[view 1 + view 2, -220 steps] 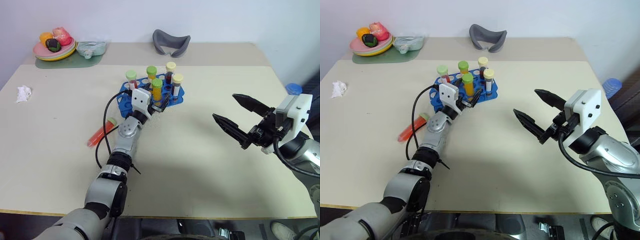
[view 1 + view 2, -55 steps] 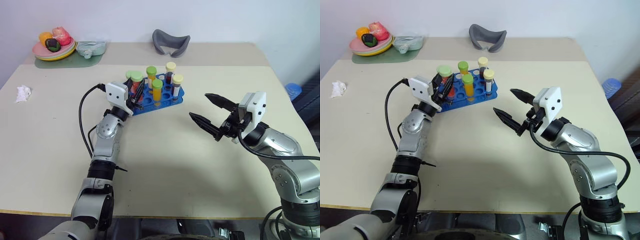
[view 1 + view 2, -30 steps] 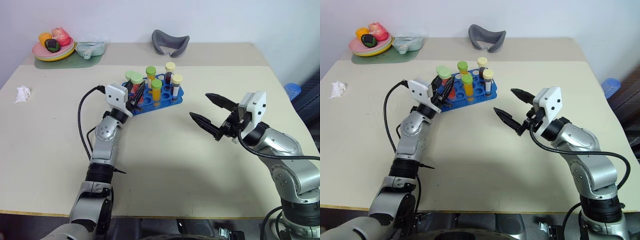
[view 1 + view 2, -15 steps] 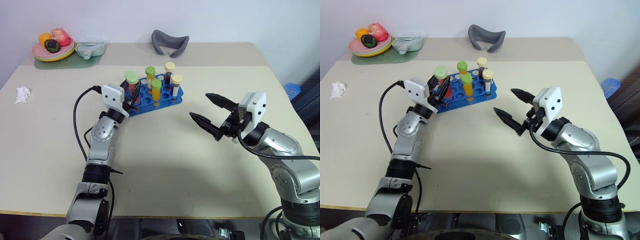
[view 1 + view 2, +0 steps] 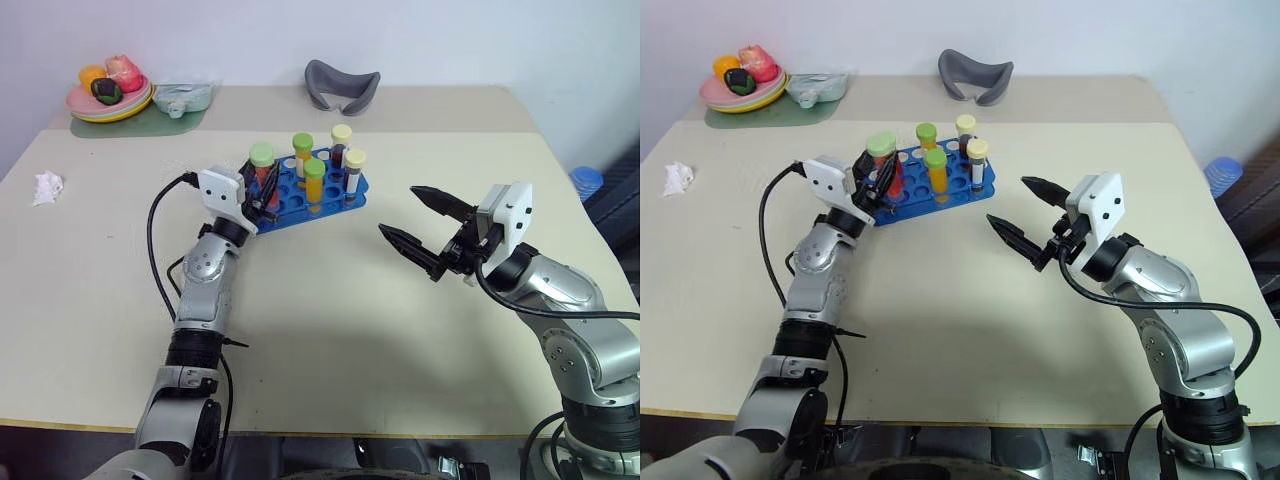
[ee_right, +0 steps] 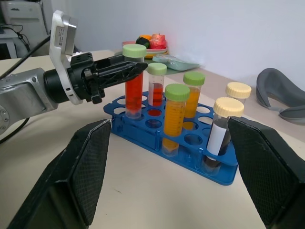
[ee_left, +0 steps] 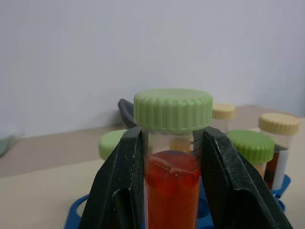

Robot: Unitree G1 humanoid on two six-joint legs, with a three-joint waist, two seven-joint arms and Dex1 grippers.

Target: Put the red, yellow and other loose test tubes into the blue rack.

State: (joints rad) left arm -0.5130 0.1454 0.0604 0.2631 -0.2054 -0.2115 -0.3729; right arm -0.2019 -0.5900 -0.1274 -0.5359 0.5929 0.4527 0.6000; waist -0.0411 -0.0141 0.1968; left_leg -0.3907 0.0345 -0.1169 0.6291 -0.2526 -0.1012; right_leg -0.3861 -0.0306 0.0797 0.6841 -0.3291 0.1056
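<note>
The left gripper (image 7: 174,157) pinches the red test tube (image 7: 172,191) just under its green cap, one black finger on each side, so the tube stays straight up and its bottom can go down into a hole. Seen from the other arm, the tube's bottom is still above the holes at the near left end of the blue rack (image 6: 190,160). In the head view the rack sits at about 11 o'clock on the table (image 5: 330,330), with the other capped tubes standing in it. I think lowering it in and then letting go comes next. The right gripper (image 5: 427,231) waits at about 3 o'clock, fingers spread wide and holding nothing, well apart from the rack.
</note>
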